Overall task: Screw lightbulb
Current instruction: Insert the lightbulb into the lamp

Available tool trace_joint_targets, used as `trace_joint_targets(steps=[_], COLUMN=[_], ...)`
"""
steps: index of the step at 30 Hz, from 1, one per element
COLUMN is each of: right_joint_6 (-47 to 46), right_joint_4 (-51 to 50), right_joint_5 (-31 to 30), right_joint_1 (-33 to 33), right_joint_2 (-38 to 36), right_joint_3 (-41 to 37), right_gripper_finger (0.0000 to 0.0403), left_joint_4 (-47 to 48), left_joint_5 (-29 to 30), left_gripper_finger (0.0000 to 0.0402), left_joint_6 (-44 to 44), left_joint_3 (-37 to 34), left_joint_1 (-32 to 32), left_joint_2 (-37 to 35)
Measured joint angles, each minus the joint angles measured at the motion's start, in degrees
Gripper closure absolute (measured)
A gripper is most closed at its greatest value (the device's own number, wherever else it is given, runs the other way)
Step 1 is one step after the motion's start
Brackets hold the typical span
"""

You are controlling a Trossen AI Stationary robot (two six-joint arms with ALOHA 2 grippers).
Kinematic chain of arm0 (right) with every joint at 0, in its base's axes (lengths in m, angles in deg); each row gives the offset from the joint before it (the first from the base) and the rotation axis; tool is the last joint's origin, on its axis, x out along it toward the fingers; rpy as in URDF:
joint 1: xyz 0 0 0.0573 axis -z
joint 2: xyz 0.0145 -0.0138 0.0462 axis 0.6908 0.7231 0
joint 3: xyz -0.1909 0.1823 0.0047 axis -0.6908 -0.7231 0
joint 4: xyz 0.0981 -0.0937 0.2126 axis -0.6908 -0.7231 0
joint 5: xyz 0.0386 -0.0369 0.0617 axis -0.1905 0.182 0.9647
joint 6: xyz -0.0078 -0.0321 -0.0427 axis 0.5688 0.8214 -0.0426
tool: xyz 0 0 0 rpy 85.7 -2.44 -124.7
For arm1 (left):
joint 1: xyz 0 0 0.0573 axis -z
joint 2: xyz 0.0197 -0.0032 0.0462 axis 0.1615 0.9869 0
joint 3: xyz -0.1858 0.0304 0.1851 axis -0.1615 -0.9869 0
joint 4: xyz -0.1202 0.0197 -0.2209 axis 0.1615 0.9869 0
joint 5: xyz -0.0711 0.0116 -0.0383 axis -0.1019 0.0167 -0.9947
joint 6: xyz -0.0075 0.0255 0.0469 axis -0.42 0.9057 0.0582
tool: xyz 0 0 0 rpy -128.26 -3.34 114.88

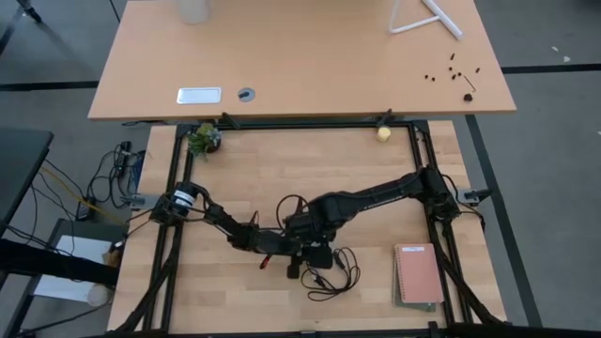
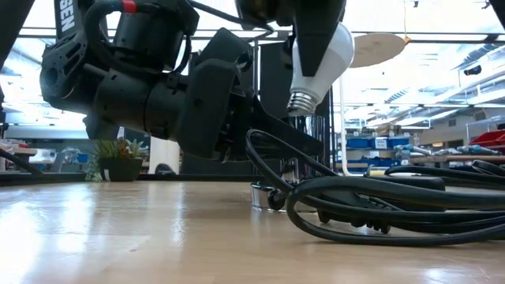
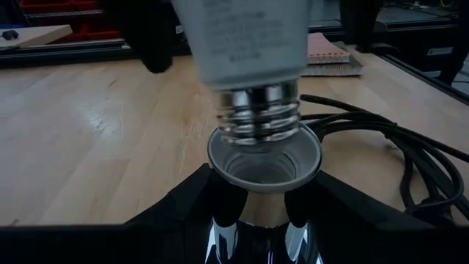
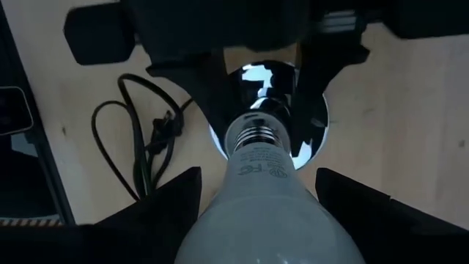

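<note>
The white lightbulb [image 2: 322,57] hangs base down with my right gripper [image 4: 264,213] shut on it. Its silvery screw base [image 3: 260,117] hovers just above the open mouth of the round socket [image 3: 264,158] without touching it. The socket stands mouth up near the table's front middle, with my left gripper [image 3: 264,202] shut on it. In the high view both grippers meet, left [image 1: 272,242] and right [image 1: 305,233], and they hide bulb and socket there. My left gripper pinches the socket's shiny body [image 3: 242,235] below its rim between its two fingers [image 3: 209,209], coming nearly level from the table's left. The socket stays upright, mouth up, low over the table. My right gripper pinches the bulb's wide white part [image 4: 220,220] between its two fingers [image 4: 172,209], from above, pointing down. The bulb hangs below them slightly tilted, screw base [image 4: 256,136] lowest, clear of the socket.
The socket's black cord [image 1: 331,272] lies coiled on the table just right of the grippers and fills the low view's right side [image 2: 394,205]. A pink notebook [image 1: 418,274] lies front right. A small plant [image 1: 202,139] and a yellowish ball [image 1: 383,134] sit at the far edge.
</note>
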Motion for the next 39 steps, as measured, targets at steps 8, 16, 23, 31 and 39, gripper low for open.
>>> trace_joint_targets(steps=[8,16,23,31,39], right_joint_6=[-3.1,-2.6,-1.3,0.3,1.1], right_joint_4=[0.1,0.5,1.3,1.6,3.6], right_joint_5=[0.2,3.8,2.8,-1.0,-5.4], right_joint_1=[0.4,1.4,1.6,1.0,-0.7], right_joint_2=[0.0,2.8,4.6,4.7,4.8], right_joint_3=[-0.3,-0.1,2.5,4.4,4.4], right_gripper_finger=[0.0133,0.0133,0.0134,0.0134,0.0133], left_joint_4=[-1.3,-1.5,-1.3,-1.6,-1.4], left_joint_5=[0.1,1.4,2.2,2.5,3.1], left_gripper_finger=[0.0211,0.0211,0.0211,0.0211,0.0211], left_joint_6=[0.1,0.2,0.1,0.0,-1.2], left_joint_3=[-0.1,-0.1,-0.1,-0.1,-0.1], left_joint_1=[0.0,0.0,0.0,-0.1,-0.2], left_joint_2=[0.2,0.2,0.2,0.2,0.2])
